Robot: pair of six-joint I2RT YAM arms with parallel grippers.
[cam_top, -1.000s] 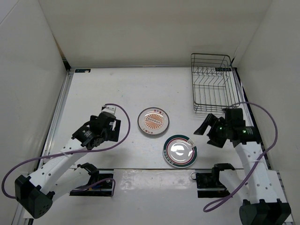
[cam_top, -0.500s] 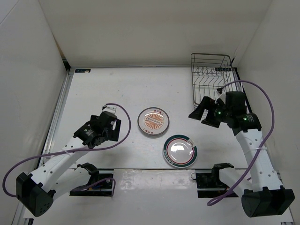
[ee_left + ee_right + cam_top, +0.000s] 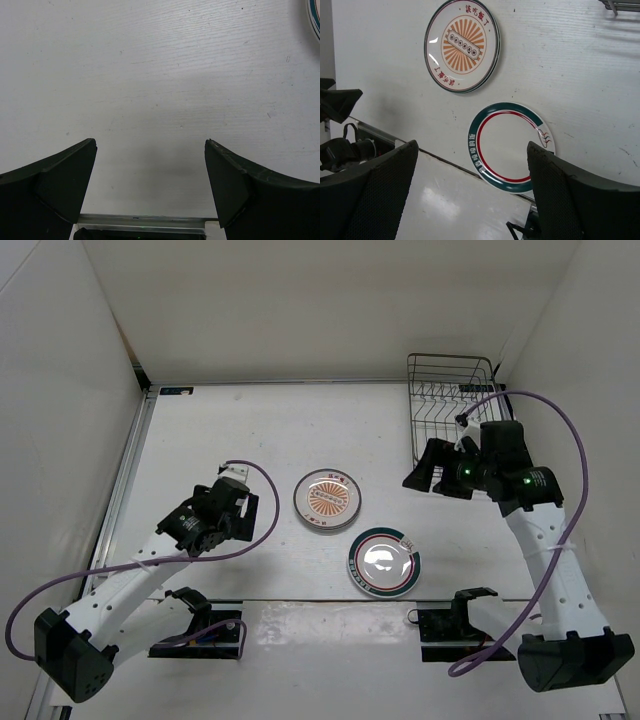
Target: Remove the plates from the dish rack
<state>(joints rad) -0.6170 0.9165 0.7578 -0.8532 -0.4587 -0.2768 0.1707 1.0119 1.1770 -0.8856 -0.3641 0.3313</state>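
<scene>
Near edge: green-rimmed plate [image 3: 384, 562] lies flat on the table [image 3: 250, 430], just ahead of the arm bases, touching nothing.

Left of it: left gripper [image 3: 150, 144] hangs low over bare tabletop, fingers spread wide, nothing between them. Only a sliver of plate rim shows at the top right corner of its wrist view.

A little farther out, mid-table: sunburst plate [image 3: 328, 499], also flat, just beside the green-rimmed one but not overlapping it.

Right side: right gripper [image 3: 422, 470] is held up above the table, close to the near left corner of the dish rack [image 3: 450, 357]. Its fingers are apart and empty. Its wrist camera looks down on both plates.

Far right corner: the rack shows only bare tines, with no plate that I can make out.

Judgement: unloading looks done and the step in hand is getting the right arm clear. To do that well, keep the fingers released and lift away from the rack wire before swinging inward, so nothing snags. Mind the purple cable [image 3: 560, 440], which arcs near the rack's near right side. Route the arm high over the plates so neither gets nudged or dragged.
</scene>
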